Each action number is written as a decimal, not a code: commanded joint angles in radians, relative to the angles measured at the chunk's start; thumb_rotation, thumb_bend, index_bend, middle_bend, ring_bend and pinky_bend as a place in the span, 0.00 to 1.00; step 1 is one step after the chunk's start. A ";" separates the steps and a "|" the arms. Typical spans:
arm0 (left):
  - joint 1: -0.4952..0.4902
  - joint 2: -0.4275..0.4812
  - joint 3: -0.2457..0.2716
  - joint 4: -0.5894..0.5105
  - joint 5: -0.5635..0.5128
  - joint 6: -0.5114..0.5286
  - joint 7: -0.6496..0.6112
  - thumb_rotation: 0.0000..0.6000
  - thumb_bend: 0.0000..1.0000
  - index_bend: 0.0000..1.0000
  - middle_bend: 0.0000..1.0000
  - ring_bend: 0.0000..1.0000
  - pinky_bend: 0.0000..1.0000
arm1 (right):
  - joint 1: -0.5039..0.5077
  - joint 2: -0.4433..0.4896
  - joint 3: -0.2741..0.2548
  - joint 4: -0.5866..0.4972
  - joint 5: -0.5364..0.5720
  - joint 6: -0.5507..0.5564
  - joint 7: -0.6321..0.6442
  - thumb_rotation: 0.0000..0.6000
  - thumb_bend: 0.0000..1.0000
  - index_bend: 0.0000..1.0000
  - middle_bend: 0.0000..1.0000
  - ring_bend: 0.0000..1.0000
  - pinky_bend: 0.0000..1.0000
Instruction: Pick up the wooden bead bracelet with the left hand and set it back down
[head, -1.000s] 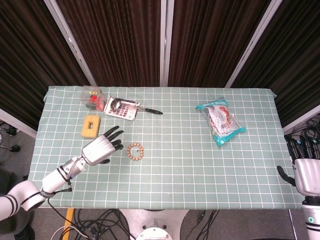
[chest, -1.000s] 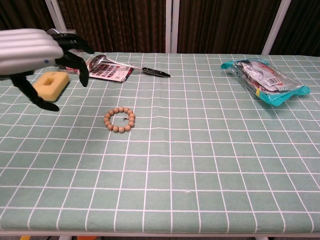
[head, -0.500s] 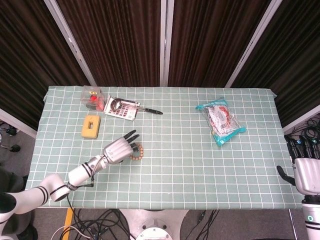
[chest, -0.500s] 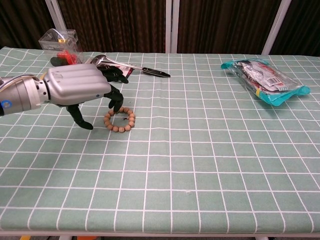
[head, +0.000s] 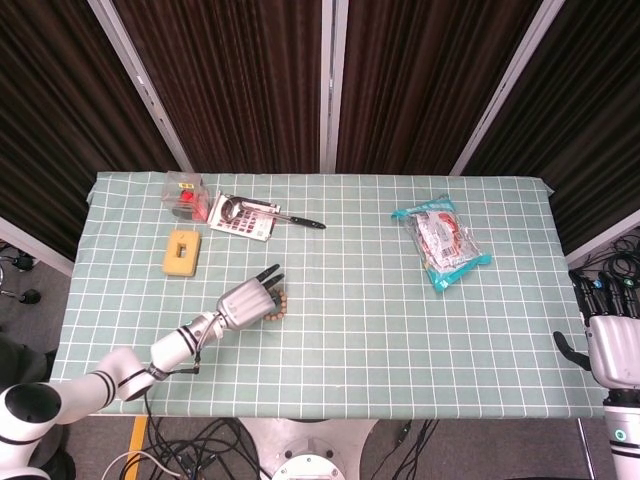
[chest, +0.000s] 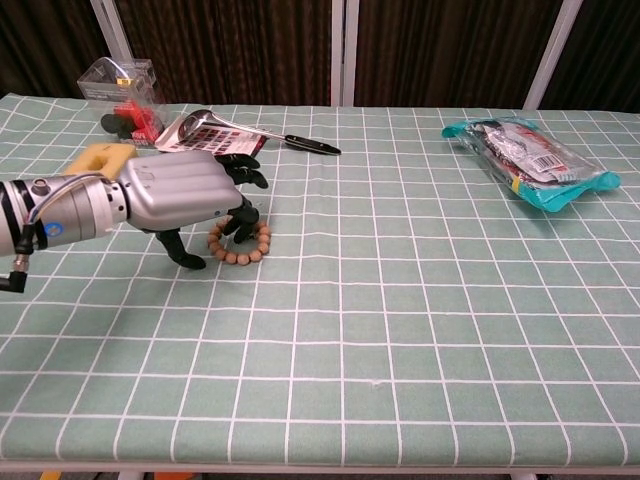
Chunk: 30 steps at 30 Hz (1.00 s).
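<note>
Far left of the table (head: 400, 380): clear plastic box (chest: 118, 82) with red contents, yellow sponge block (head: 181, 251), neither involved.

Left hand (chest: 180, 193) is low over the wooden bead bracelet (chest: 242, 243). In the chest view the fingers (chest: 243, 213) curl down onto the far-right arc of the ring, and the thumb (chest: 184, 253) reaches toward the cloth just outside it. Fingers part-curled, not spread wide. I cannot tell whether a bead is actually pinched; one fingertip seems to dip inside the ring. In the head view the hand covers most of the bracelet; only its right edge shows.

Bracelet lies flat on the cloth, front-left of table centre, not lifted.

My read: reach done, grasp in progress at best. Lift and set-down both remain.

Behind the hand: ladle (chest: 205, 121) on a printed card (head: 243, 217), black handle pointing right. Further right: teal snack packet (chest: 528, 155), well apart.

Right hand (head: 612, 345) hangs off the table's right edge, holding nothing, fingers apart.
</note>
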 joint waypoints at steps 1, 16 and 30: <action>-0.004 -0.008 0.007 0.011 -0.006 0.000 -0.005 1.00 0.20 0.47 0.48 0.10 0.03 | 0.001 -0.001 0.000 0.002 0.002 -0.003 0.003 1.00 0.15 0.07 0.16 0.00 0.00; -0.017 -0.020 0.044 0.014 -0.034 -0.005 -0.055 1.00 0.33 0.50 0.51 0.14 0.04 | 0.003 -0.004 0.000 0.017 0.007 -0.013 0.029 1.00 0.15 0.07 0.16 0.00 0.00; 0.056 0.054 -0.001 -0.167 -0.161 0.103 -0.516 1.00 0.44 0.54 0.59 0.23 0.06 | -0.004 0.000 -0.001 0.018 -0.005 0.002 0.050 1.00 0.15 0.07 0.16 0.00 0.00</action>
